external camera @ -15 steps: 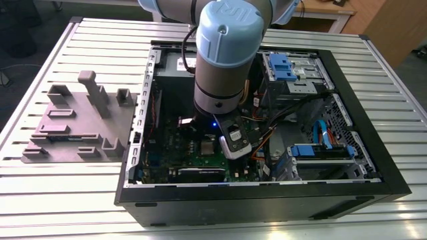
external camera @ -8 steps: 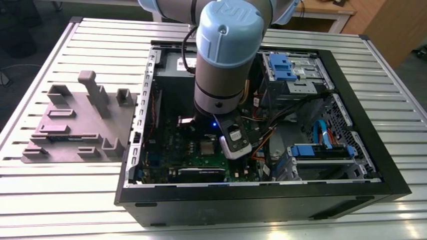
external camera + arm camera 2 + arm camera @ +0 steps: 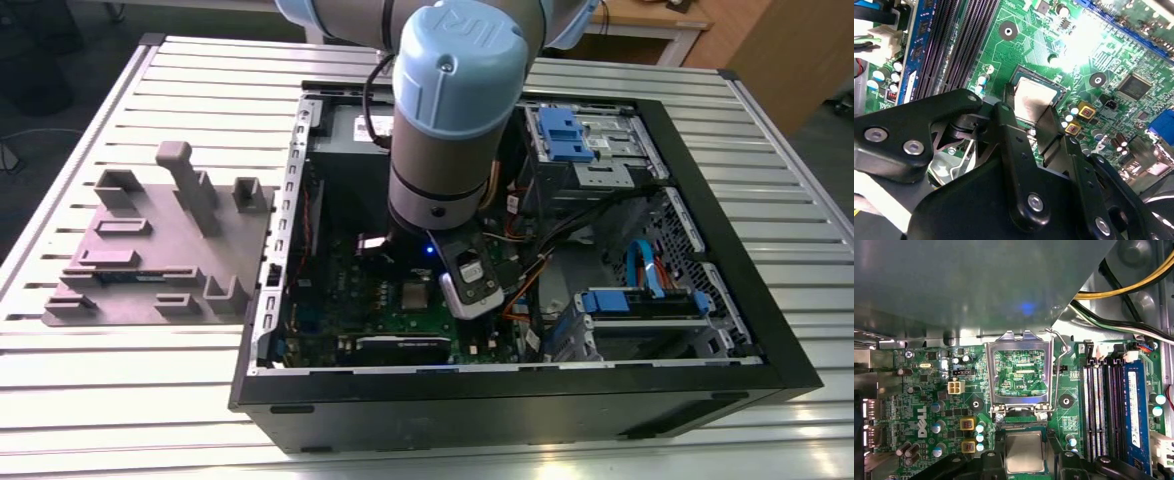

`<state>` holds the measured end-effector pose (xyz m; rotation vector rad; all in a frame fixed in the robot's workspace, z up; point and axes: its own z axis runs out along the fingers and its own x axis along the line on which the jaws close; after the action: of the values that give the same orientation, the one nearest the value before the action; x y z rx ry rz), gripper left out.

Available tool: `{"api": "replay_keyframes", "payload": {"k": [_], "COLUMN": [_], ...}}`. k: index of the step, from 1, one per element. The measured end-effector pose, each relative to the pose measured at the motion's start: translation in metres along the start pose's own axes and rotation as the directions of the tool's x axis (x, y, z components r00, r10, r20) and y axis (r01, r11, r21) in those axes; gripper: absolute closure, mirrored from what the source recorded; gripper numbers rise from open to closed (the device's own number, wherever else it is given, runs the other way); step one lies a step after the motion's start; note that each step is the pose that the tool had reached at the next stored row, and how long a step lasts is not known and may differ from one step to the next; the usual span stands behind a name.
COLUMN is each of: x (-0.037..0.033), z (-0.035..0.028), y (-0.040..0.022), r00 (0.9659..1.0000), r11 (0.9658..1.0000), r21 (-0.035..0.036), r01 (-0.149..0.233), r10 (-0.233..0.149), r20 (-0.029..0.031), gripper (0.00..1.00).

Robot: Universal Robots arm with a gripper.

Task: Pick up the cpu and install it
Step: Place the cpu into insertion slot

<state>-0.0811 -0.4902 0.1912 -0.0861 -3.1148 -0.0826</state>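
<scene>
The cpu (image 3: 1030, 104) (image 3: 1024, 455) is a small square chip with a silvery top. It lies flat over the socket on the green motherboard (image 3: 1104, 55) (image 3: 919, 390) (image 3: 350, 300). My gripper (image 3: 1029, 97) (image 3: 1024, 438) is down over it, with one black finger (image 3: 1008, 107) (image 3: 999, 440) against one edge and the other finger (image 3: 1048, 125) against the opposite edge. The socket's metal load frame (image 3: 1019, 340) stands hinged open beside the chip, its lever (image 3: 1058, 365) raised. In the exterior view my arm (image 3: 454, 150) reaches down into the open computer case (image 3: 534, 395).
Dark memory slots (image 3: 1099, 405) (image 3: 961, 35) run close alongside the socket, with one blue module (image 3: 1134, 405). Yellow and black cables (image 3: 1134, 285) cross a corner of the case. Drive cages with blue clips (image 3: 574, 135) fill the exterior view's right. A grey fixture plate (image 3: 147, 250) lies on the slatted table's left.
</scene>
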Motion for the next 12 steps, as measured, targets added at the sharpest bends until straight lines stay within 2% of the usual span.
{"api": "replay_keyframes", "payload": {"k": [8,12], "x": [0.0031,0.0032], "z": [0.0,-0.0004], "y": [-0.0001,-0.0001], "r00": [0.9993,0.9993], "r11": [0.9993,0.9993], "r21": [-0.0028,-0.0032], "r01": [-0.038,-0.038], "r10": [0.038,0.038], "r20": [0.002,0.0022], "gripper": [0.59,0.59]}}
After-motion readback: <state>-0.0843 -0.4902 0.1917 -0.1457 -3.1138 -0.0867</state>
